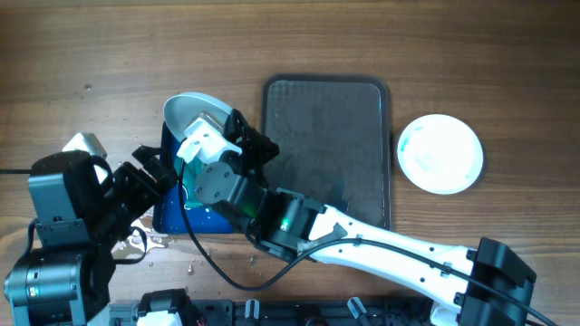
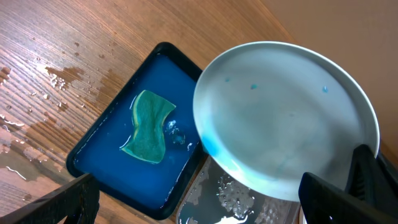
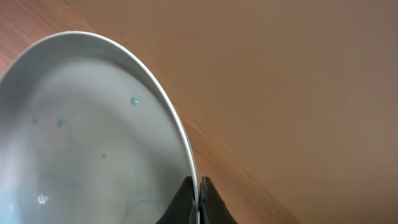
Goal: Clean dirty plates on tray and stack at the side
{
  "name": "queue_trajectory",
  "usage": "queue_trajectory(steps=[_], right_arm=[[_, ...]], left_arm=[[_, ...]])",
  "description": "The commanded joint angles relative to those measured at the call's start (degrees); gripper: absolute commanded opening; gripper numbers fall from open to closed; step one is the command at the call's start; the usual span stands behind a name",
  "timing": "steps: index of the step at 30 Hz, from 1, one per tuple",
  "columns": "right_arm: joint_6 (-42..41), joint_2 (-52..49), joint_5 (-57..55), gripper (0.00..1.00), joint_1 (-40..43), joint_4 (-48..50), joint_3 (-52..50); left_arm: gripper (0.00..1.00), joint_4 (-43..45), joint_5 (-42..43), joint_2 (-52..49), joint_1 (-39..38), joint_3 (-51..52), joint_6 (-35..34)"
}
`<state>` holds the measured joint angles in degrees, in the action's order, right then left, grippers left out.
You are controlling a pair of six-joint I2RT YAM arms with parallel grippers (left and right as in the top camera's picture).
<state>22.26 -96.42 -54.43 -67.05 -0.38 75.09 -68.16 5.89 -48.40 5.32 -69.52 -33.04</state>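
My right gripper (image 3: 196,190) is shut on the rim of a white plate (image 3: 93,143) with small blue specks. In the overhead view it (image 1: 225,136) holds the plate (image 1: 192,110) tilted over the far end of the blue tray (image 1: 168,217). The plate also shows on the right in the left wrist view (image 2: 286,118). My left gripper (image 2: 208,199) is open and empty, and in the overhead view it (image 1: 156,177) sits at the blue tray's left edge. The large dark tray (image 1: 326,136) holds no plates. A white plate with bluish smears (image 1: 440,154) lies right of it on the table.
A green sponge (image 2: 148,127) lies in the blue tray (image 2: 112,162). Water drops and puddles wet the wood near the blue tray (image 1: 149,240). A wet dark surface (image 2: 249,199) shows beside the blue tray under the plate.
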Motion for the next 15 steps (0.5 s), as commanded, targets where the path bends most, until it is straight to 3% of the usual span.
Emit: queue_trajectory(steps=[1, 7, 15], right_arm=[[3.72, 1.4, -1.55, 0.04, -0.79, 2.25, 0.76], [10.97, 1.4, -2.84, 0.04, -0.76, 9.84, 0.76], [11.02, 1.4, -2.82, 0.04, -0.76, 10.27, 0.76]], left_arm=[[1.0, 0.07, 0.7, 0.28, 0.22, -0.42, 1.33], [1.0, 0.07, 0.7, 0.28, 0.22, -0.42, 1.33], [1.0, 0.07, 0.7, 0.28, 0.22, -0.42, 1.33]])
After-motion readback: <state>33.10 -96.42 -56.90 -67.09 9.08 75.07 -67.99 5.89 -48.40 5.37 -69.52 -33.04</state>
